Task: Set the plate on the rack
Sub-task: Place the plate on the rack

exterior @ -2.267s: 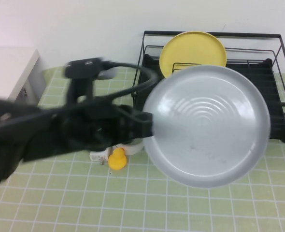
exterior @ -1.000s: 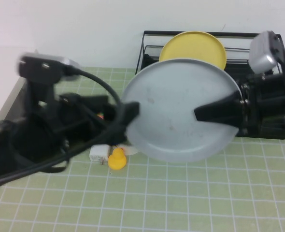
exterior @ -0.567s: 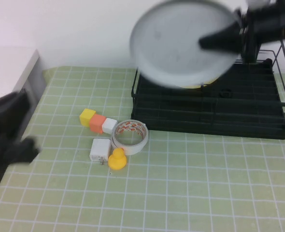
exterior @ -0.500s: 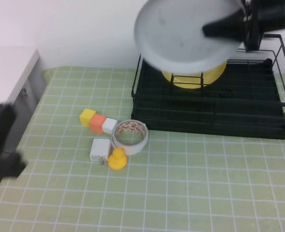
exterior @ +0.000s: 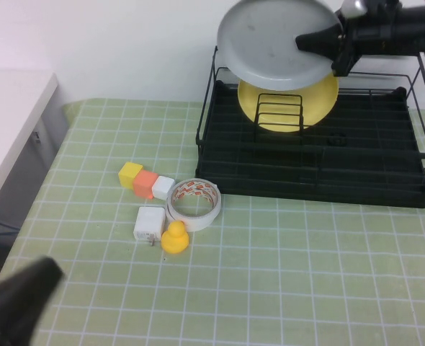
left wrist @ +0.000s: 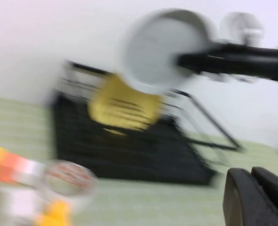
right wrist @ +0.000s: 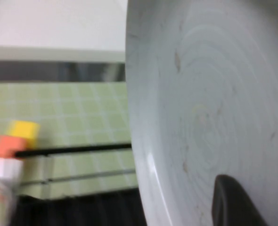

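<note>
The light grey-blue plate [exterior: 270,43] hangs tilted above the back left of the black wire rack [exterior: 356,173], just over the yellow plate [exterior: 299,108] that stands in it. My right gripper [exterior: 329,40] reaches in from the right and is shut on the grey-blue plate's right rim. In the right wrist view the plate [right wrist: 200,108] fills the right half of the picture, with one dark finger [right wrist: 233,202] on its face. My left gripper [left wrist: 254,188] is shut and empty, high over the table's front left, far from the plate [left wrist: 162,49] and rack [left wrist: 129,150].
On the green grid mat left of the rack lie a yellow cube [exterior: 131,173], an orange cube [exterior: 145,182], a white cube [exterior: 162,187], a tape roll [exterior: 193,202], a white charger [exterior: 150,223] and a yellow duck [exterior: 174,237]. A white cabinet [exterior: 11,108] stands at the left.
The plate passed from my left gripper to my right, which carried it back over the rack. My left arm drew back to the front left corner.
</note>
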